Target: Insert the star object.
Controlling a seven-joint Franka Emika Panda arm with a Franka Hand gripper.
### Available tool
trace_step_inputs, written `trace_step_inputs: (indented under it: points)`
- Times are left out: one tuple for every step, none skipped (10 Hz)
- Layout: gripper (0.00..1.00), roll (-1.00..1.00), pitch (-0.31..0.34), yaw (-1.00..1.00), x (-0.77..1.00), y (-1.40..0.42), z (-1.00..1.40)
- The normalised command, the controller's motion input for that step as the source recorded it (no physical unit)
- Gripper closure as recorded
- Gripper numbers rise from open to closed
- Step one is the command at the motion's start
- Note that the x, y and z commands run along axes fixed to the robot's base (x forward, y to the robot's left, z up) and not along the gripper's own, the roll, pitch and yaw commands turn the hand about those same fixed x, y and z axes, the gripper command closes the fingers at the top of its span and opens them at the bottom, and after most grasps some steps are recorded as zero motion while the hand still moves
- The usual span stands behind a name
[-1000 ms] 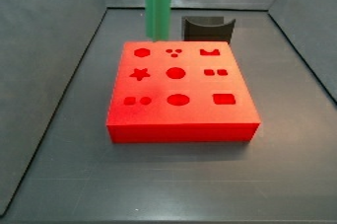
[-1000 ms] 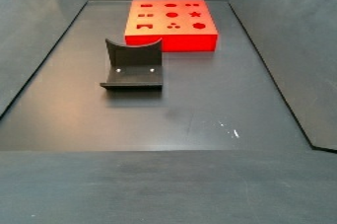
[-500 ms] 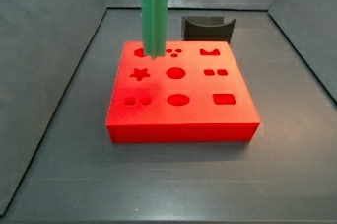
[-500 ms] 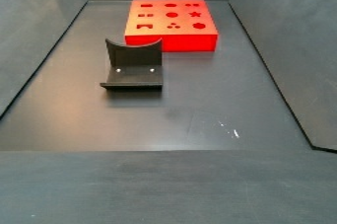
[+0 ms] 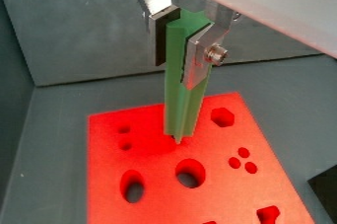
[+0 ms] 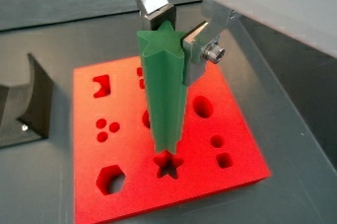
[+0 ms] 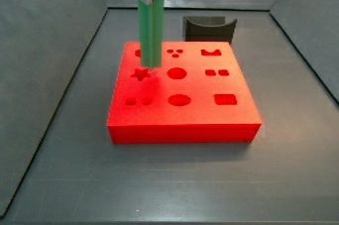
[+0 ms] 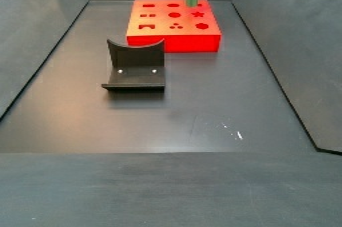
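No text, label, brand, number or sign can be read in any picture. The red block with shaped holes [image 6: 165, 119] under the two-finger gripper [image 6: 175, 38] has only cut-out shapes, and the long green star-profile bar [image 6: 164, 95] between the fingers is plain.

end effector [image 5: 180, 33] | above red block | clamped on star object [image 6: 164, 100], vertical

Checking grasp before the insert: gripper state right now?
Gripper: closed on the star object, holding it upright above the red block, its lower tip at the star-shaped hole.
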Motion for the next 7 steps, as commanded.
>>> trace_step_inputs:
  points:
    - [1.0,-0.04,-0.034,0.21,-0.02,0.11,-0.11]
    - [1.0,-0.11,-0.077,0.14,-0.1,0.05,-0.07]
    - [1.0,0.0,-0.016,0.16,-0.16,-0.02,0.0]
    - [1.0,0.01,-0.01,0.14,-0.13,-0.02,0.0]
    - [1.0,0.0,-0.051,0.17,-0.16,0.0,-0.05]
    - [1.0,0.0,-0.046,0.21,-0.03,-0.01,-0.05]
    - [1.0,0.01,-0.066,0.19,-0.11,0.0,-0.15]
